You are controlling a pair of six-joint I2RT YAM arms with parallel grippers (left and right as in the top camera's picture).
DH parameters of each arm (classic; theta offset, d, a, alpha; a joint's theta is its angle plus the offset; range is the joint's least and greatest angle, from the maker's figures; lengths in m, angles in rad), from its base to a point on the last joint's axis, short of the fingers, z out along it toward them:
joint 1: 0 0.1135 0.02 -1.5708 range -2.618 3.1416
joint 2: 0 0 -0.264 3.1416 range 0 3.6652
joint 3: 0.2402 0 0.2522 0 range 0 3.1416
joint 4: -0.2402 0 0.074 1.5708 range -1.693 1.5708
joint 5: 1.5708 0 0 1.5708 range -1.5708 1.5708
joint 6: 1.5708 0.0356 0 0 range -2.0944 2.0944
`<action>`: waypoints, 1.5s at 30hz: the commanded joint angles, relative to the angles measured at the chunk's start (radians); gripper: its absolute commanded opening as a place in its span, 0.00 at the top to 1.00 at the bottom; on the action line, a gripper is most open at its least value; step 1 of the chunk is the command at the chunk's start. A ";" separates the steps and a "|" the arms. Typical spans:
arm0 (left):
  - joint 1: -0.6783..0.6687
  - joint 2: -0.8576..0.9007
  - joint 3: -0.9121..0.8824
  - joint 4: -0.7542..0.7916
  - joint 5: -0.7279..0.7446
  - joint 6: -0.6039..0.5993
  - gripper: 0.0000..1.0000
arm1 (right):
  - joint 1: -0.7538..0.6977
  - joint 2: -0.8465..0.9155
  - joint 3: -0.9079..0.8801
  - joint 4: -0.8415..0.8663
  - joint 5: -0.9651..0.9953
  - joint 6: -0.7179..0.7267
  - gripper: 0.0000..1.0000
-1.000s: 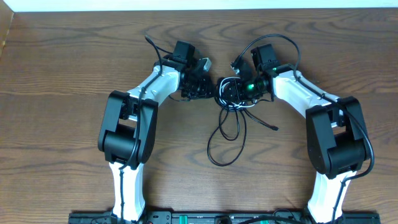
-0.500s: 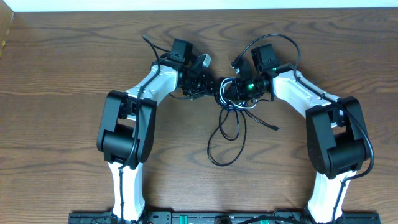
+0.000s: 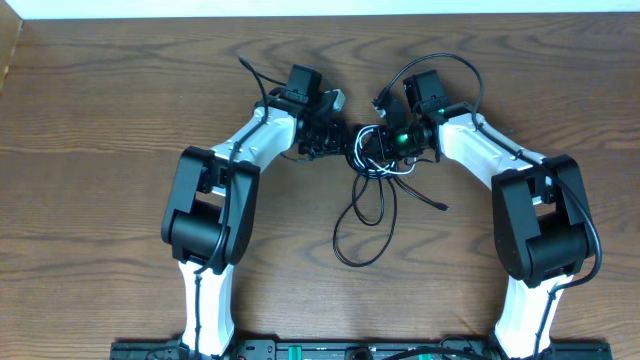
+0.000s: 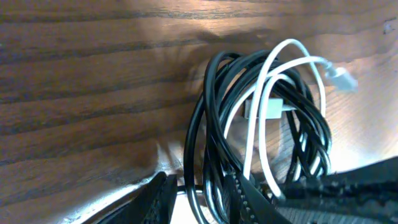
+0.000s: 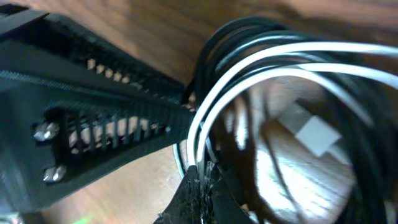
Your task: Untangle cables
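Observation:
The cables (image 3: 368, 165) lie tangled mid-table, with black loops trailing toward the front. In the left wrist view, black cords (image 4: 211, 112) form a bundle with the white cable (image 4: 273, 62) looped through it. My left gripper (image 4: 202, 186) (image 3: 338, 140) stands open, straddling a few black strands at the bundle's left edge. A gap shows beside the left finger (image 4: 158, 193). My right gripper (image 5: 200, 177) (image 3: 374, 148) is shut, its tips pinching the white cable (image 5: 261, 59) where two strands run down to them.
A black plug end (image 3: 443, 206) lies right of the loops. The white plug (image 4: 341, 78) rests on the wood beyond the bundle. The left arm's ribbed finger (image 5: 93, 124) crowds close to my right gripper. Both arms meet over the tangle.
My left gripper has barely moved, still at the tangle's left edge. The right gripper has shut on the white cable. The loops on the table have not shifted.

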 commanded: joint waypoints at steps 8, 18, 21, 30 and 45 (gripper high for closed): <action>-0.005 0.017 -0.006 -0.006 -0.037 -0.008 0.70 | -0.019 -0.027 0.019 0.105 -0.124 0.082 0.99; -0.005 0.017 -0.092 0.010 -0.076 -0.004 0.70 | -0.061 -0.045 0.019 0.139 -0.272 0.081 0.99; -0.005 0.017 -0.111 0.010 -0.110 -0.005 0.70 | -0.085 -0.082 0.019 0.139 -0.271 0.071 0.99; -0.005 0.017 -0.136 0.010 -0.168 -0.005 0.69 | -0.167 -0.267 0.019 0.132 -0.257 -0.017 0.99; -0.005 0.017 -0.136 0.010 -0.201 -0.005 0.64 | -0.236 -0.447 0.019 0.059 -0.119 -0.035 0.99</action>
